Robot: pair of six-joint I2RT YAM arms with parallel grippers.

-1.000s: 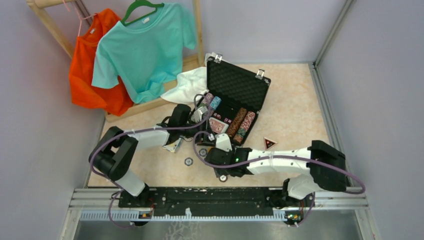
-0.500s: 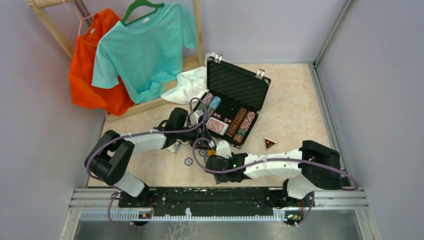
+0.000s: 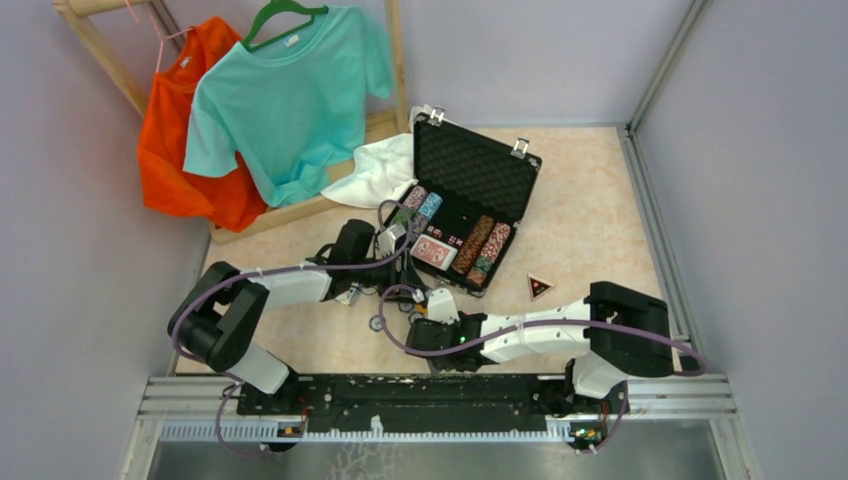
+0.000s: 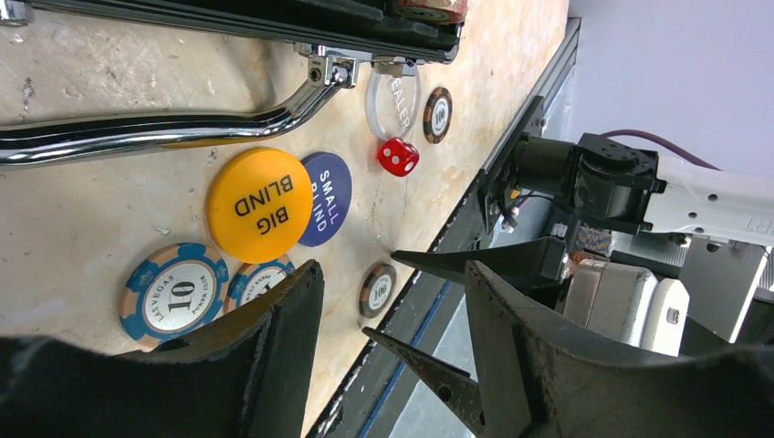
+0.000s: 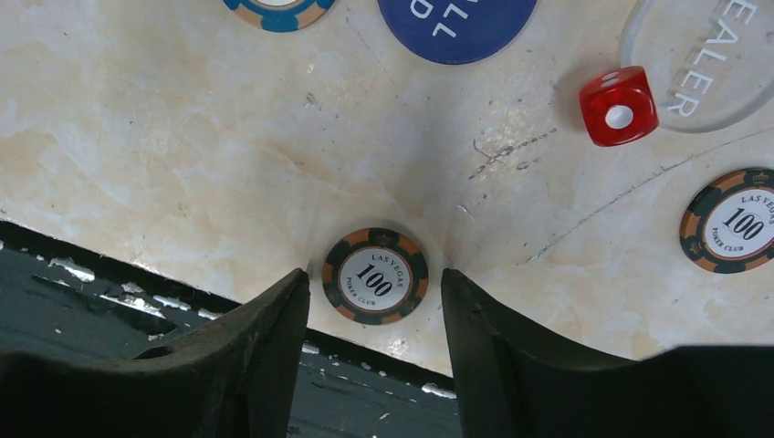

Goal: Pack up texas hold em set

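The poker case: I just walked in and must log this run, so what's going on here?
Two robot arms are packing a poker set. The black case lies open, chip rows and a red deck inside. The right gripper is open, its fingers either side of a black 100 chip, not yet closed on it. The left gripper, open and empty, hangs over loose pieces: the Big Blind button, the Small Blind button and a red die.

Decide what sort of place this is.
Likely a robot test cell: grey walls box in the table, left arm and right arm stand on a metal rail, poker case and teal T-shirt are props.
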